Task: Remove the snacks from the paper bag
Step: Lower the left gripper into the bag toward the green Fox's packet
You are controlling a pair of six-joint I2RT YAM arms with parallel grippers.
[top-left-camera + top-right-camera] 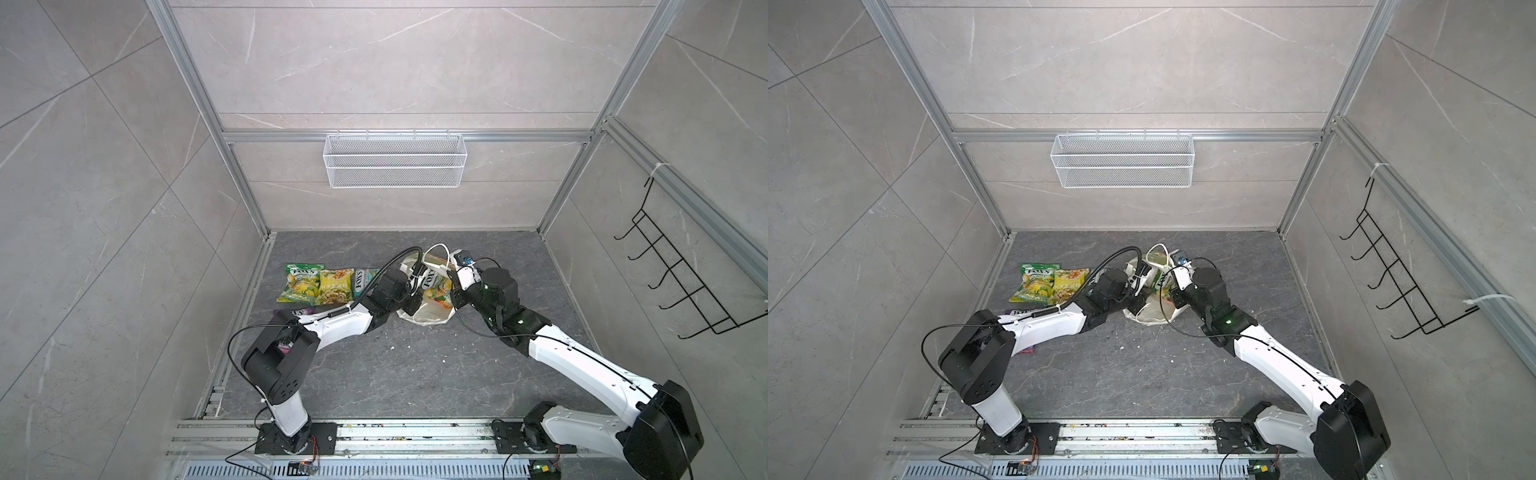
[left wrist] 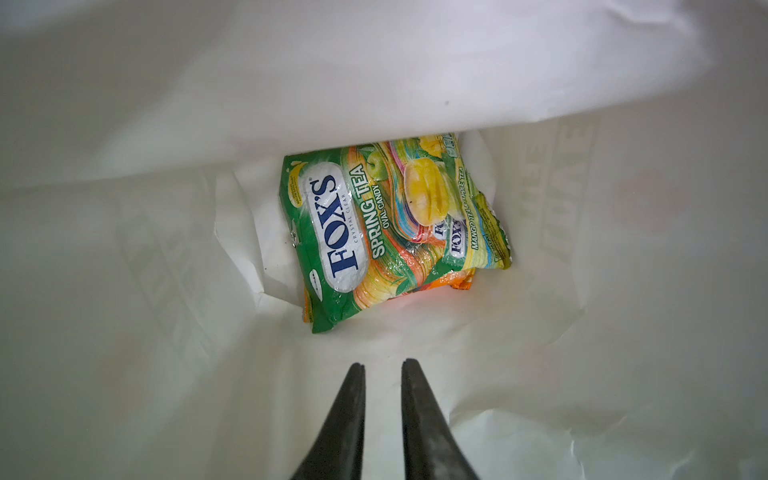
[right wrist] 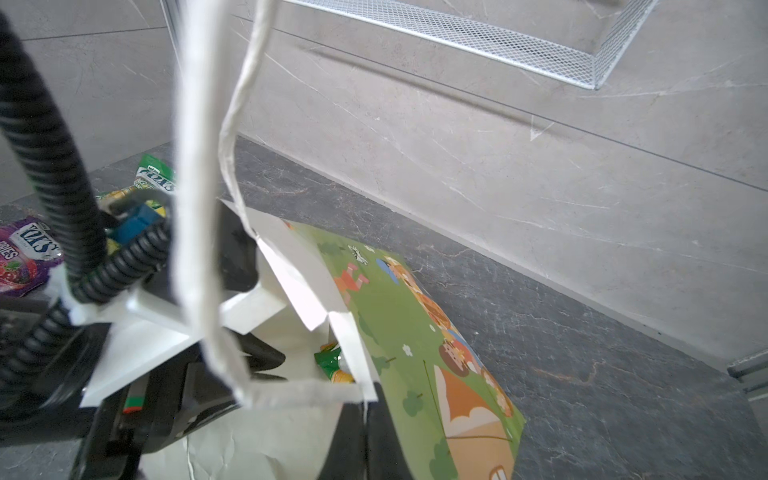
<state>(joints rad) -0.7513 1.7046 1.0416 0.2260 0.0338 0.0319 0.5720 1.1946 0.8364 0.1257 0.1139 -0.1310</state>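
White links (image 1: 336, 324), black joints (image 1: 274, 365), ribbed black cables (image 3: 45, 137)

Lab robot cell: aluminium frame (image 1: 270, 136), tiled panels (image 1: 395, 62), rail-mounted arms (image 1: 336, 326).

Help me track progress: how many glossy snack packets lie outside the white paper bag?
4: green-yellow packet, yellow packet, teal packet side by side; purple packet nearer, partly under the left arm. Others may be hidden.
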